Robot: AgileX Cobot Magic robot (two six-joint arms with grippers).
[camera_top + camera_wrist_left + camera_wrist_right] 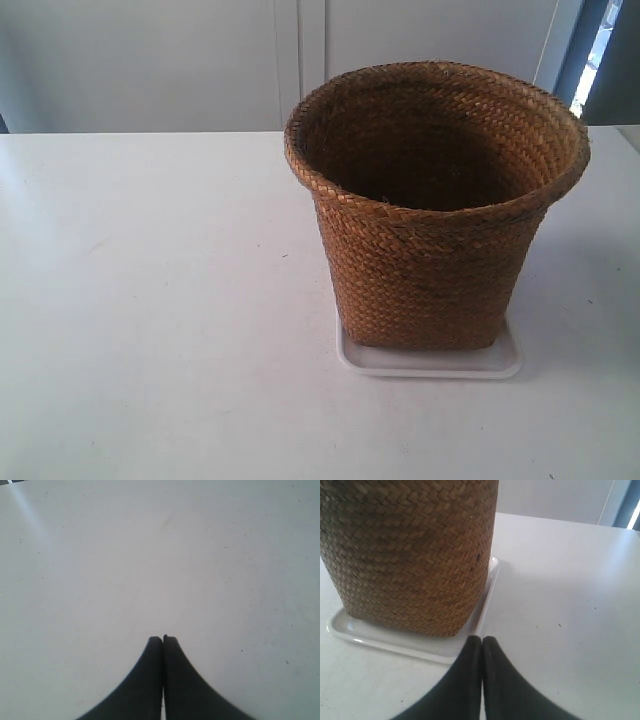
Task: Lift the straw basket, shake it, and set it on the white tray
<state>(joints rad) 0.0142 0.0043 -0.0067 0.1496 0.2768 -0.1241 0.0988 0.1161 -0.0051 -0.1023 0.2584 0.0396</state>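
Note:
The brown woven straw basket point(430, 230) stands upright on the white tray point(430, 362), right of the table's middle in the exterior view; its inside is dark. No arm shows in that view. In the right wrist view the basket point(415, 555) sits on the tray point(410, 647), whose rim shows around its base. My right gripper point(482, 639) is shut with nothing in it, its tips short of the tray's corner and apart from the basket. My left gripper point(163, 639) is shut and empty over bare table, with neither basket nor tray in that view.
The white table point(150, 320) stretches to the left of the basket. A grey wall with panel seams point(300, 60) runs behind it, and a window strip point(598, 50) shows at the far right.

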